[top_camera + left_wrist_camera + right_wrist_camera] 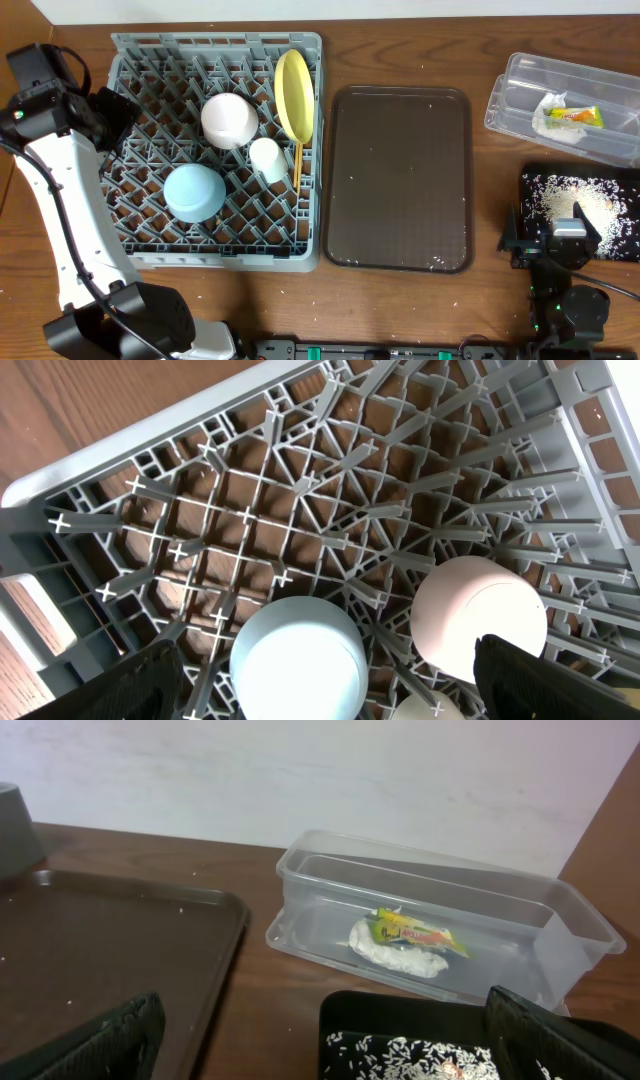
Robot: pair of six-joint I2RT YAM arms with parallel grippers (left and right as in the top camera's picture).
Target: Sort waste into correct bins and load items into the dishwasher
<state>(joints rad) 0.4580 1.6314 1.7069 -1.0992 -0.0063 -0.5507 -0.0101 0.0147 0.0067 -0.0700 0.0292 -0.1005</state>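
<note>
The grey dishwasher rack (215,262) holds a pale pink bowl (230,120), a light blue bowl (194,192), a white cup (266,160), an upright yellow plate (294,95) and chopsticks (298,165). My left gripper (112,115) hangs open over the rack's left side. Its wrist view shows the left gripper (340,685) empty above the blue bowl (298,660), with the pink bowl (478,615) beside it. The clear tub (520,90) contains a tissue (400,952) and a wrapper (415,932). Pale crumbs (575,200) lie in the black tray (535,178). My right gripper (335,1040) is open and empty at that tray's near edge.
A dark brown serving tray (400,180) lies between the rack and the bins, with a few crumbs on it. A few specks dot the wooden table near its front edge. The left arm's white body runs along the rack's left side.
</note>
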